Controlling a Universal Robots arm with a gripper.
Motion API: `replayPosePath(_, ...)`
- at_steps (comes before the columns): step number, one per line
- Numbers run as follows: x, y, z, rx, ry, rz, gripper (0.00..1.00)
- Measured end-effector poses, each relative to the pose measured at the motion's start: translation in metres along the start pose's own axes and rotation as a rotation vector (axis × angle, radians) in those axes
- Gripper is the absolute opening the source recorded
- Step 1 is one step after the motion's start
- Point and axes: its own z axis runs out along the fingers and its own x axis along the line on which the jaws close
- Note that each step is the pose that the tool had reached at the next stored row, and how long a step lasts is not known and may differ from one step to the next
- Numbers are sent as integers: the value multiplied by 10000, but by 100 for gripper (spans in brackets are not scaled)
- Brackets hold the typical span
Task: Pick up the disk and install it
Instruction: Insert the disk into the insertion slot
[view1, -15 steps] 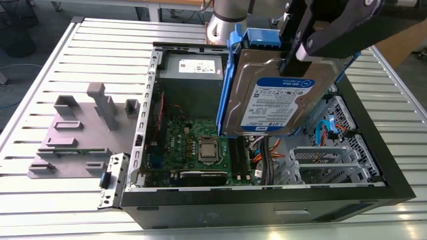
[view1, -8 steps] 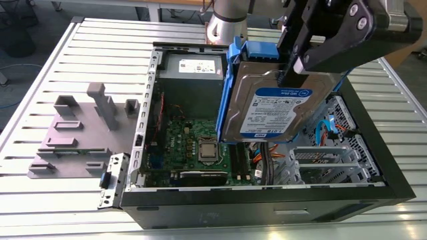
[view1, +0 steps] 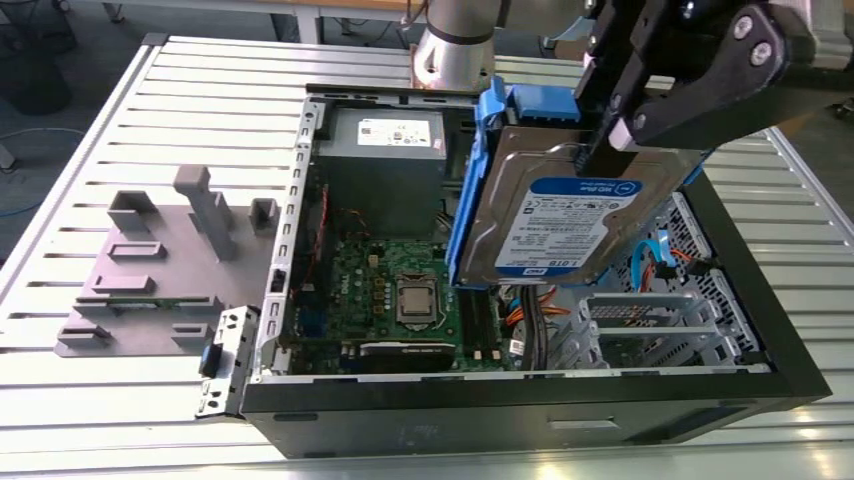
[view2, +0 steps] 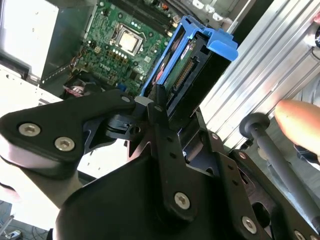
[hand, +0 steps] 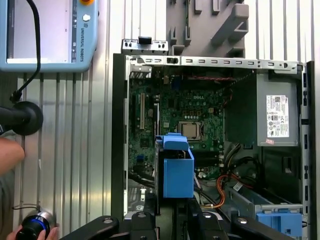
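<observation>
Gripper (view1: 607, 150) clamped tight on the disk (view1: 574, 220), top edge; you're mid-carry. It hangs on edge, slightly tilted, above the open PC case (view1: 534, 425), between motherboard (view1: 400, 290) and drive cage (view1: 654, 320). Silver body, white-blue label, blue carrier. Not seated: next needs carrier squared to its bay.

The disk (view1: 567, 225) — top hidden behind end effector (view1: 603, 150).
</observation>
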Motion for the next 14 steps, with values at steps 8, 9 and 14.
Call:
replayPosePath(8, -3, -313, 2, -66, 4, 4, 35)
replayPosePath(9, -3, -352, 2, -74, 4, 6, 35)
replayPosePath(14, -4, -538, 4, -111, 2, 9, 35)
